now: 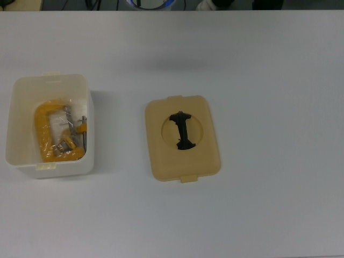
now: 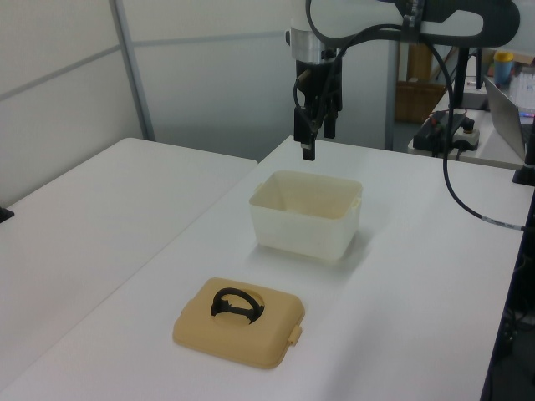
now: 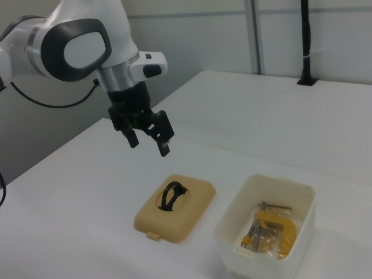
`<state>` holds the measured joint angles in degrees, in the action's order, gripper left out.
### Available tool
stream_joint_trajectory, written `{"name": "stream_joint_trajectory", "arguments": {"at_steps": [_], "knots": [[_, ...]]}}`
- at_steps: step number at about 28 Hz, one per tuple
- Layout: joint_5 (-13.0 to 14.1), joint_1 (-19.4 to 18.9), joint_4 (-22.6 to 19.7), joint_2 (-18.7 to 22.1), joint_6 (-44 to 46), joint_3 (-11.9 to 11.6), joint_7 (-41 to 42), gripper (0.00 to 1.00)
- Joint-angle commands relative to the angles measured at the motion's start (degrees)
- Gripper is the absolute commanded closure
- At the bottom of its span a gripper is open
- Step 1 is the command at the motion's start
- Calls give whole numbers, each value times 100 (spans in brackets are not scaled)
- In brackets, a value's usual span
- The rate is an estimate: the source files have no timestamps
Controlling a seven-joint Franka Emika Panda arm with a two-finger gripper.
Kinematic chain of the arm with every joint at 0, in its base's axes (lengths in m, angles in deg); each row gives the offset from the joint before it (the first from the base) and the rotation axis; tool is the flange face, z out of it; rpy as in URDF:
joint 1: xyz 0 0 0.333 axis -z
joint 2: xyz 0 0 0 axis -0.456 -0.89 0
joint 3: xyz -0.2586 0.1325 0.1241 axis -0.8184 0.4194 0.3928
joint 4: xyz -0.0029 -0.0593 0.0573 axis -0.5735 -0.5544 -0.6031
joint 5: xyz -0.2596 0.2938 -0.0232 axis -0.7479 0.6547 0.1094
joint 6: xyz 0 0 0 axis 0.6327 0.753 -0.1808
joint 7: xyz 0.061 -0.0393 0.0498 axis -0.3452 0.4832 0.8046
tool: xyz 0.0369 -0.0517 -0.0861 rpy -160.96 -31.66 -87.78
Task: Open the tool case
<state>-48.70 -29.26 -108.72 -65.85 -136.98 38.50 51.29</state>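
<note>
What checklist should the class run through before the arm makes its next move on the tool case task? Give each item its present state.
1. Tan-yellow plastic lid is off the box: ok; it lies flat on the table beside it.
2. White rounded plastic box stands upright and open: ok.
3. Contents stay inside: ok; a yellow metal clamp lies in the box.
4. Lid and box apart, not touching: ok; bare white table shows between them.
5. Tool is free of load: ok; its fingers are spread and hold nothing.
6. Tool is clear of the things: ok; it hangs in the air above the table, touching neither lid nor box.
</note>
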Motion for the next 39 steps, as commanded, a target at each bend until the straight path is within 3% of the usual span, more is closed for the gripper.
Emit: {"name": "stream_joint_trajectory", "arguments": {"at_steps": [1,39], "knots": [[148,353,70,12,85,423,-77,0],[105,389,26,-93,-214,415,-33,0]]}}
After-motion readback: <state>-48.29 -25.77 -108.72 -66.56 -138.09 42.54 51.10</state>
